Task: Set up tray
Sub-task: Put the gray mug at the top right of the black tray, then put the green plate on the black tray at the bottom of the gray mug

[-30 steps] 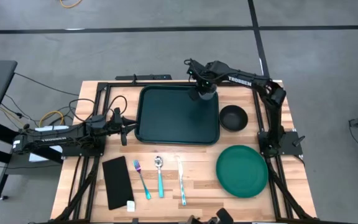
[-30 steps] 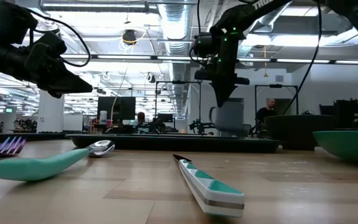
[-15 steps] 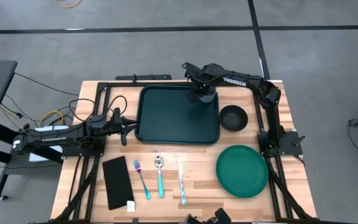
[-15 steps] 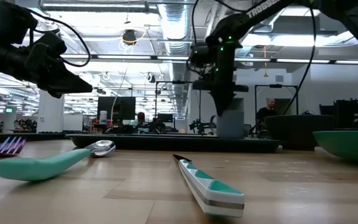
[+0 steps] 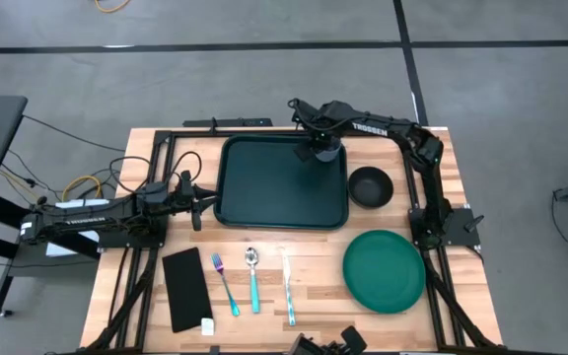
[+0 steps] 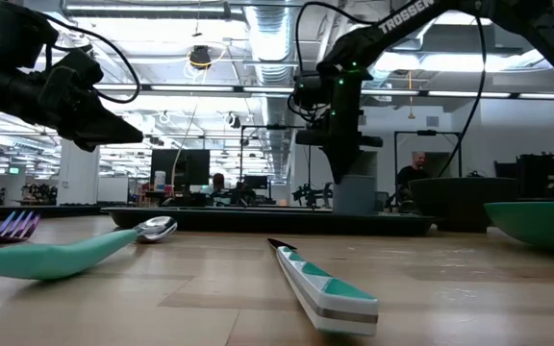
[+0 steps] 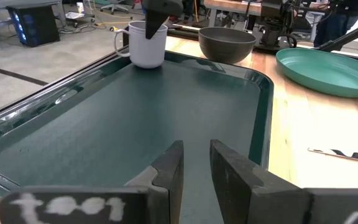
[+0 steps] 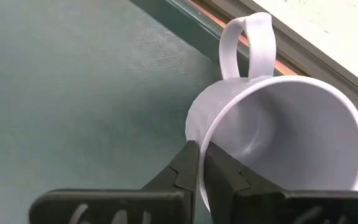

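The dark green tray point(image 5: 264, 187) lies in the middle of the table toward the far side. A white mug point(image 5: 329, 153) stands on its base in the tray's far right corner, also seen in the low view point(image 6: 356, 192) and the left wrist view point(image 7: 146, 45). My right gripper point(image 8: 199, 163) is above the mug and just starting to open on its rim. My left gripper point(image 7: 194, 165) hovers level at the tray's left rim, pointing right, its fingers a narrow gap apart with nothing between them. My right gripper pinches the mug's wall at the rim point(image 8: 197, 132), about a quarter turn from the handle point(image 8: 247, 43), one finger inside the cup and one outside. The fingers come from above, pointing down. The mug is upright with its base on the tray.
A dark bowl point(image 5: 370, 186) sits just right of the tray, and a round green plate point(image 5: 384, 269) lies near the right near corner. Fork point(image 5: 225, 281), spoon point(image 5: 253, 279) and knife point(image 5: 288, 286) lie in a row near the tray's near edge, beside a flat black rectangle point(image 5: 185, 288).
My right gripper has come down over the tray's far right corner with the mug, shifting slightly toward the far edge. The mug hung clear a second ago and now stands on the tray. The gripper is just starting to open on it.
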